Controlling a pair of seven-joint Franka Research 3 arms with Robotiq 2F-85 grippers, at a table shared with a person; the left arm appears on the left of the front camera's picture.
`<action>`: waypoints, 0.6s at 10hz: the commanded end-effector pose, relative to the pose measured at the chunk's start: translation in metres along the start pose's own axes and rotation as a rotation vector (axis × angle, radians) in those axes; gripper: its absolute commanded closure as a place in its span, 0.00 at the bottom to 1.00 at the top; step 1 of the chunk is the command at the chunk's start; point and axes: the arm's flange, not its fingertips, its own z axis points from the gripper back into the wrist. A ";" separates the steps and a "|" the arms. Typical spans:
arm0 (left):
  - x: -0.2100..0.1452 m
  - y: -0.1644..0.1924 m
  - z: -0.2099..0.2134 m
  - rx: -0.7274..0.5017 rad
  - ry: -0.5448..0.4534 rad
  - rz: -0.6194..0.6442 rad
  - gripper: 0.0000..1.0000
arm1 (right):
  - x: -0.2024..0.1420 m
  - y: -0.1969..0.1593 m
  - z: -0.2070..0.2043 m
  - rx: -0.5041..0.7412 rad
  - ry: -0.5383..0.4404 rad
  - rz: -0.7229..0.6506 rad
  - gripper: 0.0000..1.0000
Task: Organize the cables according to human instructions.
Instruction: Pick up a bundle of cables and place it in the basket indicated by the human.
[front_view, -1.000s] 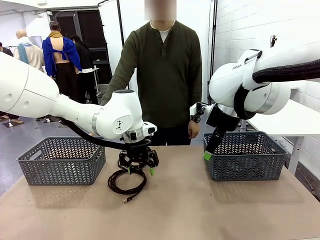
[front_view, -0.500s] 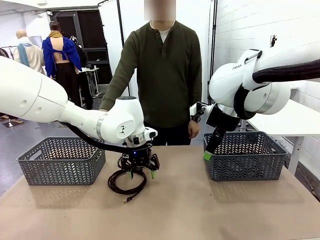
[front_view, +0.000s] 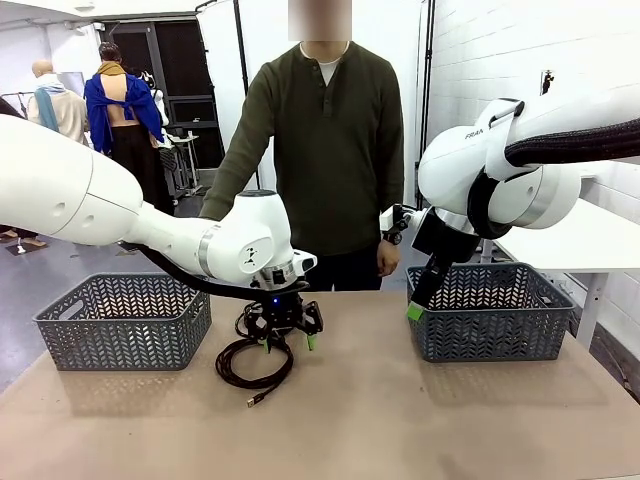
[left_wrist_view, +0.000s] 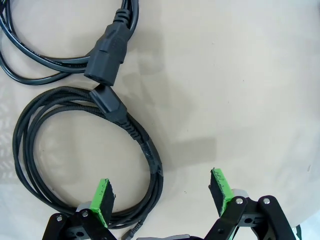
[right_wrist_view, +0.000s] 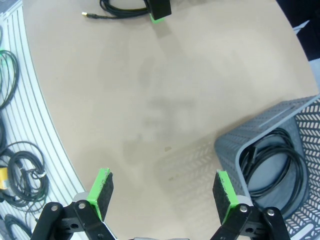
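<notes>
Two black cables lie left of the table's middle. In the left wrist view a braided coil (left_wrist_view: 149, 150) lies low at the left, and a cable with a thick power plug (left_wrist_view: 107, 55) lies above it. My left gripper (left_wrist_view: 161, 195) hangs open just over the braided coil, whose right strand runs between the fingers, near the left one. From the front, this gripper (front_view: 285, 338) is low over the coil (front_view: 255, 384). My right gripper (right_wrist_view: 162, 192) is open with nothing in it, above the table beside the right basket (right_wrist_view: 235, 140). Another cable (right_wrist_view: 300, 160) lies coiled in that basket.
A grey basket (front_view: 120, 320) stands at the table's left and another (front_view: 490, 315) at its right. A person (front_view: 325, 150) stands at the far edge between them, with one hand (front_view: 388, 260) hanging near the right basket. More cables (right_wrist_view: 20, 175) lie on a white ribbed surface beyond the table's edge.
My left gripper has shifted slightly to the right over the coil and stays open. The right arm has not moved.
</notes>
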 end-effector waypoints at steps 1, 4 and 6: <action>0.000 -0.007 0.001 0.022 0.002 0.037 0.00 | 0.001 -0.001 -0.001 -0.004 0.005 0.001 0.00; -0.002 -0.008 -0.004 0.028 0.022 0.052 0.00 | 0.001 -0.001 -0.001 -0.004 0.005 0.001 0.00; 0.000 -0.009 -0.007 0.035 0.029 0.055 0.00 | 0.001 -0.001 -0.001 -0.004 0.005 0.001 0.00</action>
